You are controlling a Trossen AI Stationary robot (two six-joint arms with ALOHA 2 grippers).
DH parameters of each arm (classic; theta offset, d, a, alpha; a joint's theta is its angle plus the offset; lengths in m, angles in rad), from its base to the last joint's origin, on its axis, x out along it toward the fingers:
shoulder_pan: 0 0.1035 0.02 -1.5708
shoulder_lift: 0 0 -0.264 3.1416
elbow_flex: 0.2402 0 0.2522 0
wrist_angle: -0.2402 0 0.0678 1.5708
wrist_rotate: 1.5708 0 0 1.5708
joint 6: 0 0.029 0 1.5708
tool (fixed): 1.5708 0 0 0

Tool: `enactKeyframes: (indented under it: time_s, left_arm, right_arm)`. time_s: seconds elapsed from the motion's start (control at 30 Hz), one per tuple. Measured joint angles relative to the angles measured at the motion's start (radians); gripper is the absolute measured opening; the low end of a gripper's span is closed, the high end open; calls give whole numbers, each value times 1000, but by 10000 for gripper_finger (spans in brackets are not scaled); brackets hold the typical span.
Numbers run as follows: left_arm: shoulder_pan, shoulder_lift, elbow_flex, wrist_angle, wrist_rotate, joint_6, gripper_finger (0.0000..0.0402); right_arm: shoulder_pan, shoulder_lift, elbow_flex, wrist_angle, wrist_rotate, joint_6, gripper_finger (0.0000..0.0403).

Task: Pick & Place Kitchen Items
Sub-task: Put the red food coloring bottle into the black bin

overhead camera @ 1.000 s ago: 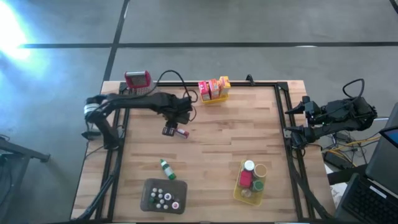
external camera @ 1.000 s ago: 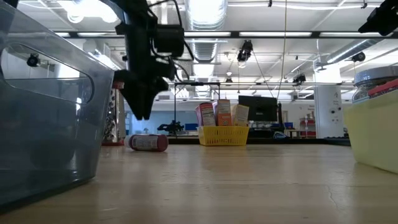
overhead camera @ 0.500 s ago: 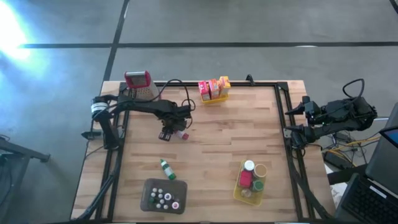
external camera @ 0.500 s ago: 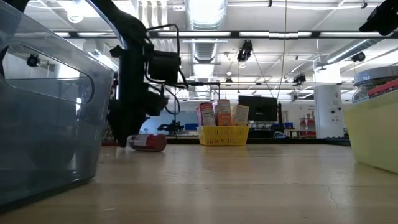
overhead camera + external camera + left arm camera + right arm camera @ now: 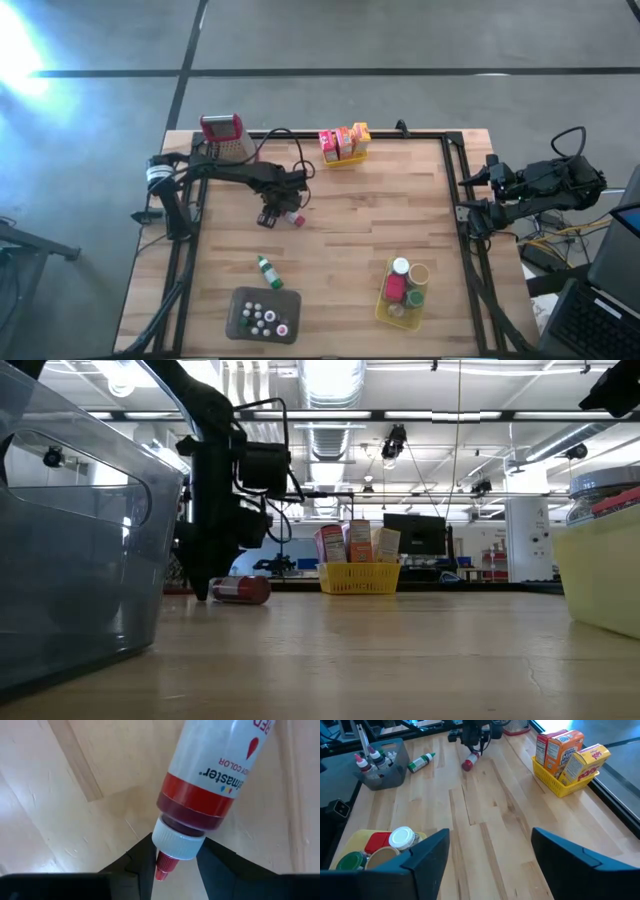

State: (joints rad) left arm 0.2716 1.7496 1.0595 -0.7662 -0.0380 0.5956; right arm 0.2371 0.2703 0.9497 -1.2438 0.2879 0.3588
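A small bottle of red colouring (image 5: 210, 775) lies on its side on the wooden table, left of middle (image 5: 292, 216). My left gripper (image 5: 175, 862) points down at the bottle's cap end, low over the table (image 5: 200, 592), and is open. One finger stands on each side of the white cap (image 5: 177, 837) and the red nozzle. My right gripper (image 5: 490, 850) waits open past the table's right edge (image 5: 478, 195). A green bottle (image 5: 267, 271) lies on its side nearer the front. My left gripper comes from above, its fingers (image 5: 142, 857) flanking the white cap (image 5: 165, 827) of the lying bottle and set across its length. Whether they touch the cap I cannot tell. The bottle rests on the table.
A grey tray (image 5: 240, 296) of small bottles stands at the front left. A yellow basket (image 5: 385, 310) with jars is at the front right. Another yellow basket (image 5: 343, 158) with boxes is at the far edge. A red-handled grater (image 5: 222, 130) stands at the far left.
My left gripper has come down from above the red bottle to table height at its cap end. It has barely shifted over the last half second. The bottle has stayed where it lay.
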Motion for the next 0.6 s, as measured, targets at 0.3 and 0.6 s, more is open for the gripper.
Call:
enactKeyframes:
  time_s: [0.3, 0.6]
  left_arm:
    - [-38, 0, 0, 47, 28, 96, 138]
    - [-81, -1, 0, 129, 27, 139, 138]
  right_arm:
    - [0, 0, 0, 0, 0, 0, 251]
    - [0, 0, 0, 0, 0, 0, 229]
